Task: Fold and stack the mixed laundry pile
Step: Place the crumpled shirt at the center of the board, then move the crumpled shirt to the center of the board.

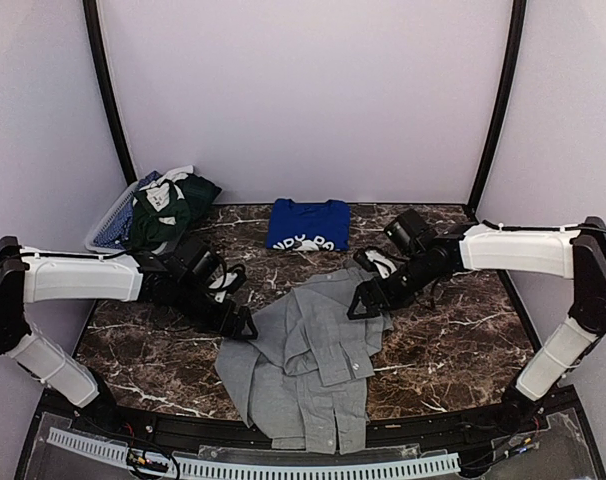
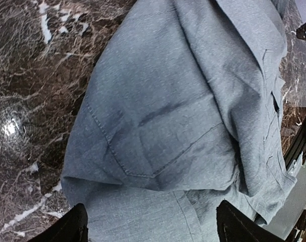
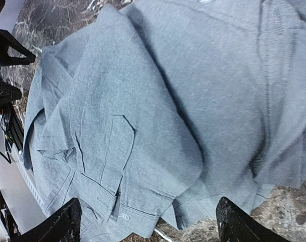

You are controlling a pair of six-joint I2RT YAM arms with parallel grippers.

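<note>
Black left gripper (image 1: 239, 322): jaws spread wide with nothing between them; it sits low at the left edge of the grey shirt, on a white-sleeved arm reaching in from the left.
Left fingertips (image 2: 74, 227): two dark tips at the bottom corners of the left wrist view, well apart, with grey cloth under them; whether they touch it cannot be told.
Black right gripper (image 1: 363, 300): jaws also wide and holding nothing; it sits at the upper right edge of the same shirt.
Right fingertips (image 3: 67, 224): far apart over rumpled cloth, a buttoned cuff just above them in the right wrist view.
Light-grey collared shirt (image 1: 303, 375): lies crumpled and partly doubled over itself in the middle of the table, towards the near edge, between the two grippers.
Royal-blue T-shirt with white print (image 1: 306, 222): folded into a neat rectangle at back centre, apart from the grey shirt.
Dark-green and patterned garments (image 1: 168, 208): heaped at back left on the basket.
Pale mesh basket (image 1: 103, 230): back left corner, under that heap.
Dark marble-patterned table (image 1: 453, 340): carries the shirts.
</note>
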